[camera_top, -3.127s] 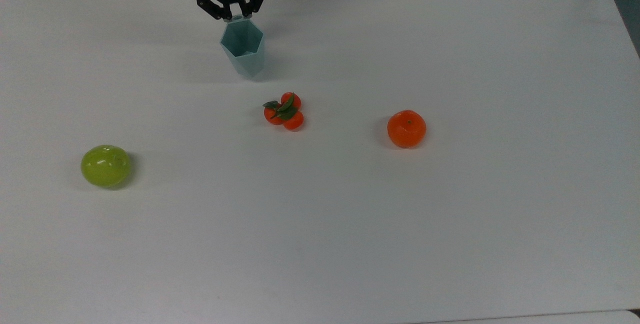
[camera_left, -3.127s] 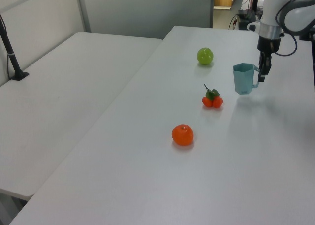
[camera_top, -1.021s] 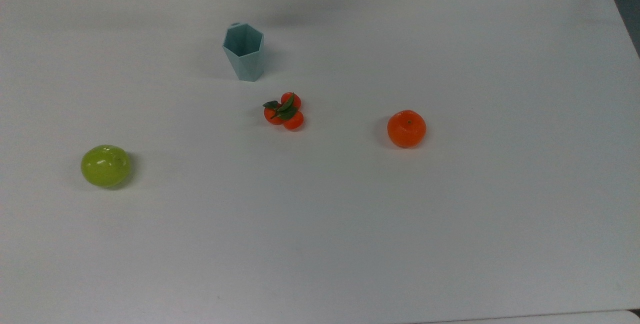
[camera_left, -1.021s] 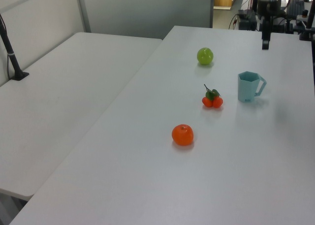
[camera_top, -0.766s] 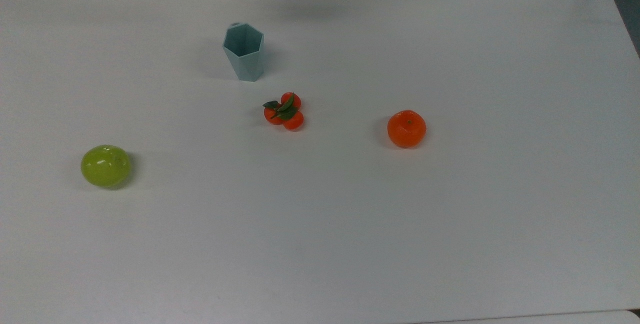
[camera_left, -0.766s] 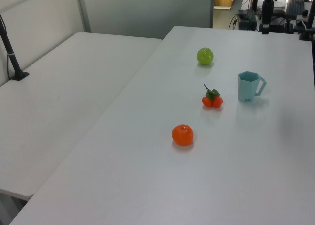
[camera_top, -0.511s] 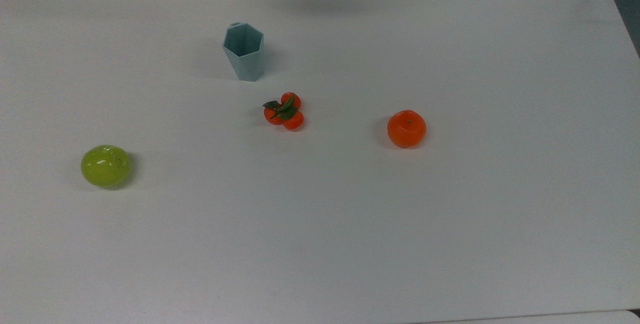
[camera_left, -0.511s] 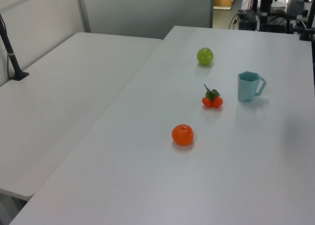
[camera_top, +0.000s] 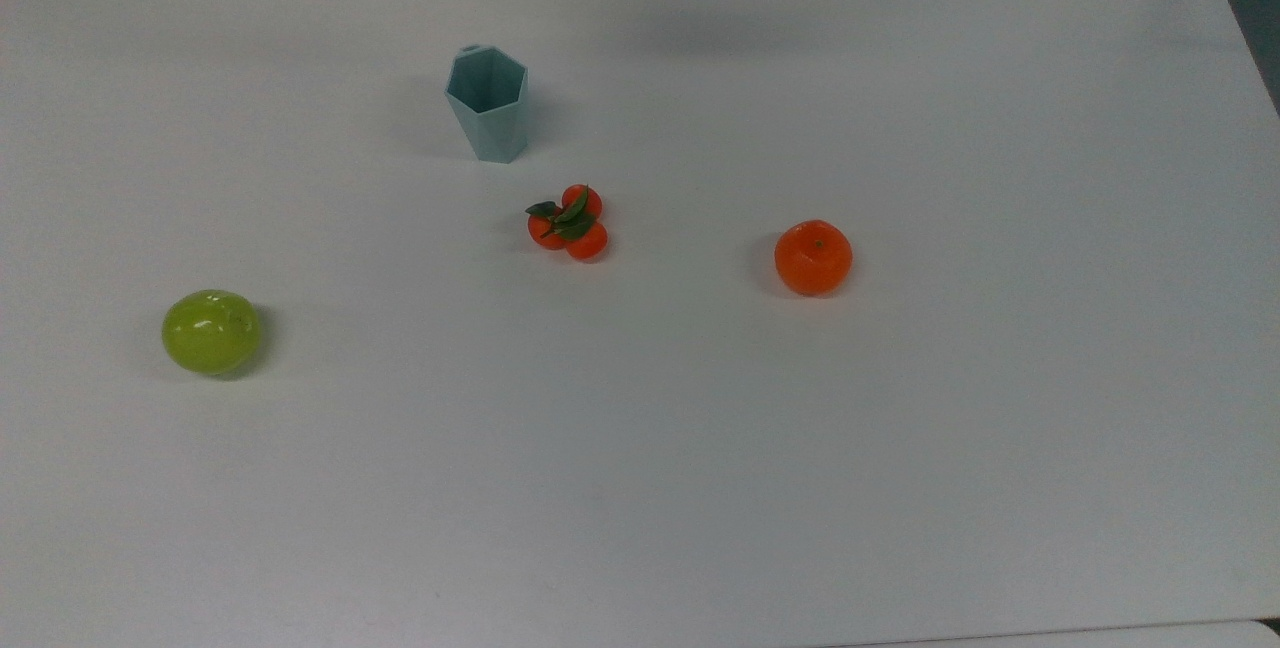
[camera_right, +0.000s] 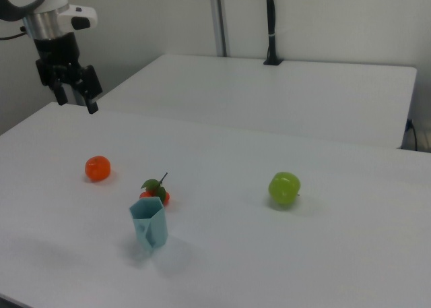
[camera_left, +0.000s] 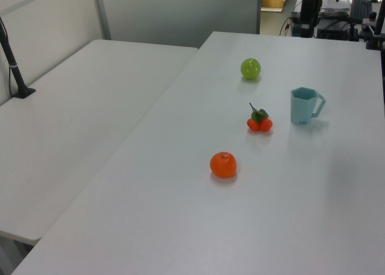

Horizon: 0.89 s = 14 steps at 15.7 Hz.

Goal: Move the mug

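Observation:
The pale teal faceted mug (camera_top: 486, 108) stands upright on the white table (camera_top: 900, 448), with nothing touching it. In the left view the mug (camera_left: 304, 106) has its loop handle toward the left view's right. In the right view the mug (camera_right: 149, 224) is near the front edge. My gripper (camera_right: 75, 100) hangs open and empty high above the table at the right view's upper left, far from the mug. In the left view my gripper (camera_left: 307, 22) is a dark shape at the top edge.
A cluster of small oranges with leaves (camera_top: 568, 223) lies just in front of the mug. An orange (camera_top: 813, 257) sits toward the top view's right and a green apple (camera_top: 211, 331) toward the top view's left. A second white table (camera_left: 78, 106) adjoins.
Three seconds ago the gripper was at the raised mug's handle. Now the mug stands free on the table, and the gripper has risen and drifted toward the left view's left.

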Motion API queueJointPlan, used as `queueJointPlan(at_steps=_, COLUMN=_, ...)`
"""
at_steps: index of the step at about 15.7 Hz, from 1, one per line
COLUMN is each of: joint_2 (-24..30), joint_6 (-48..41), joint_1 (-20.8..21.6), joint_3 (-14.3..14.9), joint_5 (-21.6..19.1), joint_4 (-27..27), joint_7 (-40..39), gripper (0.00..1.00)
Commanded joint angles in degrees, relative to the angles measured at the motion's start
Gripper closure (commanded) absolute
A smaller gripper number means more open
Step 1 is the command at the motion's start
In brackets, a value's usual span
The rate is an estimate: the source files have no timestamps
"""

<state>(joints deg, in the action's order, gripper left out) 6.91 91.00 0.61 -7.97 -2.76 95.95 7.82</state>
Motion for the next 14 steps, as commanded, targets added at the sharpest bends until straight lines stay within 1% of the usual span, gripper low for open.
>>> queueJointPlan(at_steps=1, joint_2=-0.59, joint_6=5.58, joint_1=-0.18, joint_3=2.34, joint_5=-0.14, joint_4=0.11, joint_7=-1.13, gripper=0.00)
queueJointPlan(at_steps=3, joint_2=-0.67, joint_6=8.04, joint_1=0.79, joint_3=4.10, joint_5=-0.14, joint_4=0.72, joint_7=-4.90, gripper=0.00)
queueJointPlan(at_steps=4, joint_2=-0.67, joint_6=8.84, joint_1=1.75, joint_3=5.59, joint_5=-0.14, joint_4=0.81, joint_7=-6.31, gripper=0.00)
queueJointPlan(at_steps=5, joint_2=-0.85, joint_6=9.02, joint_1=2.98, joint_3=7.25, joint_5=-0.14, joint_4=0.99, joint_7=-6.85, gripper=0.00)
queueJointPlan(at_steps=6, joint_2=-0.94, joint_6=9.02, joint_1=3.17, joint_3=7.71, joint_5=-0.14, joint_4=0.99, joint_7=-6.94, gripper=0.00)
queueJointPlan(at_steps=14, joint_2=-0.85, joint_6=8.85, joint_1=3.34, joint_3=7.62, joint_5=-0.14, joint_4=1.08, joint_7=-6.59, gripper=0.00)
